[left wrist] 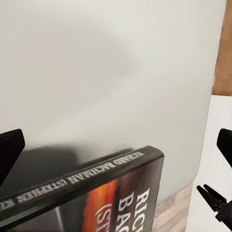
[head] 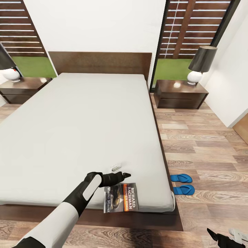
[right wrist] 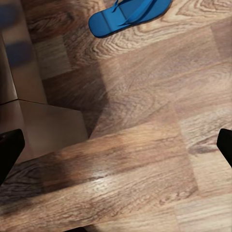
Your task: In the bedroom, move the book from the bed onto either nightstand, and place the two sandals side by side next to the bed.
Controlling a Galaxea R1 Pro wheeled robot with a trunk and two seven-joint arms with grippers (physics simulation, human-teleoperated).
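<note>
The thin dark paperback book (head: 121, 202) with its car picture, orange band and white "Richard Bachman" lettering lay flat, cover up, on the plain light-grey mattress of the large low bed (head: 79, 131), at the corner of the foot end nearest the blue sandals. Its long axis ran roughly along the length of the bed, and the lettering ran the same way, so the title read sideways from where I stood. In the left wrist view the book's (left wrist: 82, 191) spine faced the camera, with grey mattress stretching beyond it.

The left hand (head: 122, 174) hung just above the book's far edge, its black fingers spread wide apart and nothing between them. A small white part of the hand showed beside the fingers.

On the grey-brown wood-plank floor (head: 206, 144) beside the bed's dark brown wooden frame, the two bright blue flat flip-flop sandals (head: 182, 184) sat side by side, close together, near the same corner. One blue sandal (right wrist: 129, 14) showed in the right wrist view over the planks.

The right hand (head: 227, 238) was low over the floor, its fingers wide apart and empty.

A low dark brown glossy two-drawer nightstand (head: 180, 94) stood at each side of the headboard, the other (head: 22, 89) opposite. Each carried a dark-shaded lamp with a round white base (head: 200, 63).
</note>
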